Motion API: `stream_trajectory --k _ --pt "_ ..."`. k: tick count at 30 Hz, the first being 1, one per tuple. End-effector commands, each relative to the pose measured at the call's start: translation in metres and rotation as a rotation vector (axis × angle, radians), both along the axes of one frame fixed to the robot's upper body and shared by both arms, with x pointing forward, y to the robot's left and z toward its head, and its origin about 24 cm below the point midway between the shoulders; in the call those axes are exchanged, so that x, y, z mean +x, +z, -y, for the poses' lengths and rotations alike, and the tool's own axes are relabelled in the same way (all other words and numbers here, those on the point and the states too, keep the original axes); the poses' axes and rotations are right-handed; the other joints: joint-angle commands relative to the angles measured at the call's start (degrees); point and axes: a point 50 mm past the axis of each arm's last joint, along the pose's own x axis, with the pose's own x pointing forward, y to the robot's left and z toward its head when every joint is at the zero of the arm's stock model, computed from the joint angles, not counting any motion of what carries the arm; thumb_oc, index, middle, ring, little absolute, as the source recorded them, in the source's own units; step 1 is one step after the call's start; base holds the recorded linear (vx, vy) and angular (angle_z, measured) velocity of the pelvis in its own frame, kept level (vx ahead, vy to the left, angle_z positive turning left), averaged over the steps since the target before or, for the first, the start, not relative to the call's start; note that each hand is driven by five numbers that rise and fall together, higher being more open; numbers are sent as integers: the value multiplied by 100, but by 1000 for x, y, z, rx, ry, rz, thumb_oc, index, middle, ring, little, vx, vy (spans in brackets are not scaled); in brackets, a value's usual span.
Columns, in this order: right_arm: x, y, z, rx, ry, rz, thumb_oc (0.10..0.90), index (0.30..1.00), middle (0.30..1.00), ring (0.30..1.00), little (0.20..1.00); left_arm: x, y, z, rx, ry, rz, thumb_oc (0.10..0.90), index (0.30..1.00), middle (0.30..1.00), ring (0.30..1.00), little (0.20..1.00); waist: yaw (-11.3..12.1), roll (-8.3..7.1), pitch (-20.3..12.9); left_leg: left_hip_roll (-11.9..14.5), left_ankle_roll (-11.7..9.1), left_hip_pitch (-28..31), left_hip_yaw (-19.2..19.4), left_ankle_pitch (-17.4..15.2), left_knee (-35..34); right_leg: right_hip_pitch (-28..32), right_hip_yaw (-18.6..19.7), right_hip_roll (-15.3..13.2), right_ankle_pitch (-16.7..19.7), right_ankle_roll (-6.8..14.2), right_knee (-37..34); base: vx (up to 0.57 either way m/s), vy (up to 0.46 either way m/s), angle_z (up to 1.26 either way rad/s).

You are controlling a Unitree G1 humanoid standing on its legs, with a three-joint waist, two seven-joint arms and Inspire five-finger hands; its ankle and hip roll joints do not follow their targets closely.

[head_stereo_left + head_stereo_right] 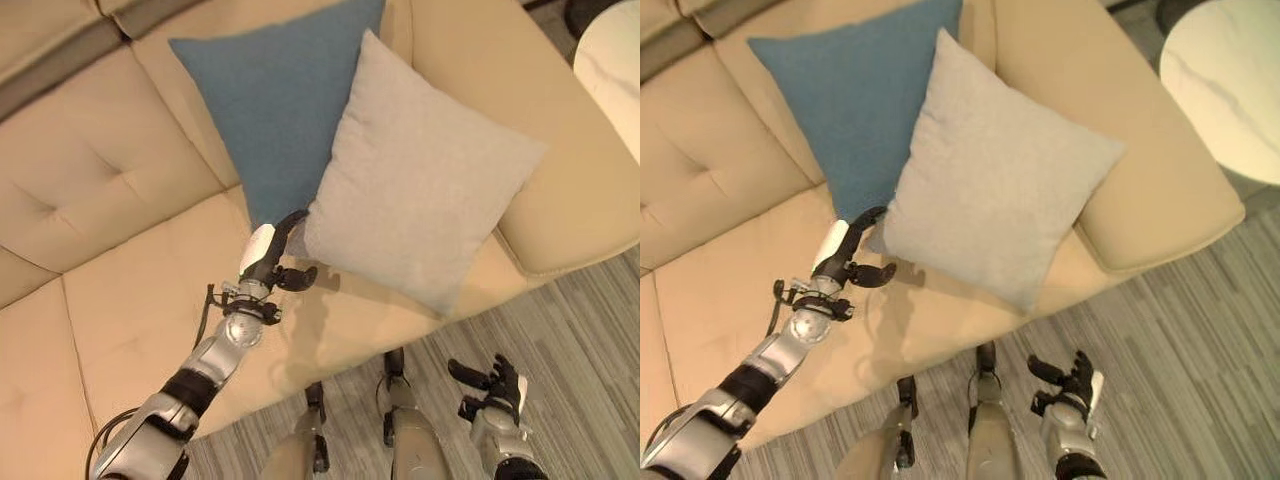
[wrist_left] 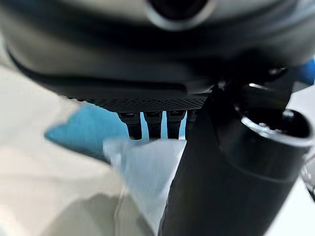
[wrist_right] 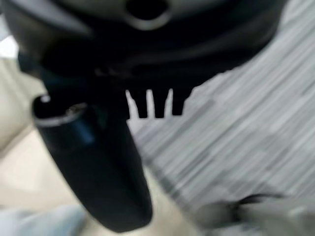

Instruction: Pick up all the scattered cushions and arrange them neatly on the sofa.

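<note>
The pale grey square fabric cushion leans against the armrest of the beige leather sofa, overlapping the blue square fabric cushion behind it; the left hand sits at its lower left corner with fingers curled toward the edge, though I cannot tell if they grip it, so a careless tug could slide the grey cushion off the seat front onto the grey striped carpet. The right hand hangs over the carpet, fingers spread and empty, and a white round marble table stands beside the armrest, clear of the work

Head stereo looks down, shares sofa; wrist cameras close.
</note>
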Motion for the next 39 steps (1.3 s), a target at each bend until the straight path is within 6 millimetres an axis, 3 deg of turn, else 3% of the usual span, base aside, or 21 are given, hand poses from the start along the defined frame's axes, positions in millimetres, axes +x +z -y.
stream_trajectory --k 1,2,3,5,9,10,12,17,19,24,27,29,30,32,33,34,35,36,37,38,39 --pt "67 116 -21 61 -51 654 800 900 900 900 900 26 48 21 -55 6 187 800 900 900 900 900 57 180 -188 546 -687 -488 -114 105 7 49 14 -446 -340 993 31 -34 35 -7" --pt "68 117 -22 61 -52 656 800 900 900 900 900 26 49 21 -55 7 189 800 900 900 900 900 58 178 -182 544 -687 -497 -113 107 7 39 15 -447 -337 993 31 -3 63 2" --pt "78 141 -36 86 -29 759 800 900 900 900 900 30 53 25 -49 14 202 800 900 900 900 900 58 198 -133 546 -715 -528 -74 105 7 14 19 -466 -343 1008 31 -10 40 5" --pt "81 152 -40 88 -23 802 800 900 900 900 900 32 56 25 -65 23 207 800 900 900 900 900 45 192 -116 532 -722 -588 -65 153 7 -33 16 -486 -307 1009 31 -17 32 5" --pt "81 152 -40 88 -23 803 800 900 900 900 900 32 56 25 -65 23 207 800 900 900 900 900 44 192 -116 532 -722 -590 -67 154 7 -34 15 -487 -307 1009 31 -1 3 4" --pt "86 146 -51 103 49 758 800 900 900 900 900 37 73 23 -339 23 175 800 900 900 900 900 50 135 -96 528 -759 -584 -10 134 7 -28 -18 -515 -301 1015 31 0 0 0" --pt "88 140 -54 104 90 721 800 900 900 900 900 37 90 19 -450 -2 199 800 900 900 900 900 45 132 -70 525 -759 -601 -9 139 7 -37 -21 -534 -292 1026 31 0 0 0" --pt "85 131 -60 112 148 690 800 900 900 900 900 37 105 19 -541 -42 215 800 900 900 900 900 19 125 -63 515 -757 -660 0 187 7 -88 -31 -547 -261 1026 31 0 0 0" --pt "89 137 -69 113 209 698 800 900 900 900 900 42 124 22 -579 -94 218 800 900 900 900 900 22 130 -51 529 -767 -686 17 207 7 -113 -36 -547 -257 1041 31 0 0 0" --pt "98 156 -87 129 329 755 800 900 900 900 900 50 143 30 -707 -171 175 800 900 900 900 900 16 167 -60 547 -798 -689 54 209 7 -119 -46 -544 -281 1066 31 0 0 0" --pt "105 179 -104 144 429 829 800 900 900 900 900 53 156 41 -789 -242 145 800 900 900 900 900 -22 169 -74 552 -807 -724 80 253 7 -156 -42 -546 -264 1071 31 0 0 0" --pt "105 180 -104 144 429 831 800 900 900 900 900 53 157 41 -790 -243 146 800 900 900 900 900 -20 170 -64 553 -807 -721 82 252 7 -154 -41 -545 -264 1071 31 0 0 0" --pt "109 188 -110 156 473 853 800 900 900 900 900 55 160 55 -808 -288 100 800 900 900 900 900 -48 159 -44 565 -813 -676 101 228 7 -128 -19 -527 -285 1082 31 0 0 0" --pt "113 194 -114 164 497 860 800 900 900 900 900 58 163 58 -794 -299 86 800 900 900 900 900 -68 149 -42 561 -809 -699 109 257 7 -159 -2 -530 -259 1082 31 0 0 0" --pt "127 212 -127 173 550 862 800 900 900 900 900 64 165 69 -784 -306 40 800 900 900 900 900 -81 126 -43 569 -816 -689 138 262 7 -176 20 -526 -263 1085 31 0 0 0" --pt "134 225 -133 234 550 896 670 705 705 705 705 65 171 82 -754 -329 29 800 900 900 900 900 -106 117 -39 569 -822 -650 153 227 7 -164 50 -514 -281 1089 31 19 37 -2" --pt "136 233 -139 252 569 915 595 592 592 592 592 65 174 88 -736 -341 27 800 900 900 900 900 -122 108 -36 574 -825 -640 165 225 7 -167 59 -513 -279 1089 31 0 0 0" --pt "137 234 -139 252 570 917 532 498 498 498 498 65 174 87 -736 -342 30 772 858 858 858 858 -125 105 -34 567 -822 -666 162 253 7 -192 62 -518 -255 1085 31 7 4 -4" --pt "147 278 -44 87 569 933 400 300 300 300 300 68 192 67 -687 -344 89 552 528 528 528 528 -134 54 -73 573 -838 -656 167 244 7 -201 57 -534 -249 1102 31 7 -13 -5" --pt "149 290 -77 87 590 1010 400 300 300 300 300 70 174 86 -641 -362 -14 400 300 300 300 300 -130 47 -80 580 -845 -640 187 220 7 -192 68 -509 -273 1105 31 45 15 -6" --pt "156 241 -80 421 492 958 400 300 300 300 300 61 169 124 -536 -427 -25 400 300 300 300 300 -172 85 -71 595 -854 -612 203 196 7 -168 64 -514 -285 1118 31 25 23 -5"
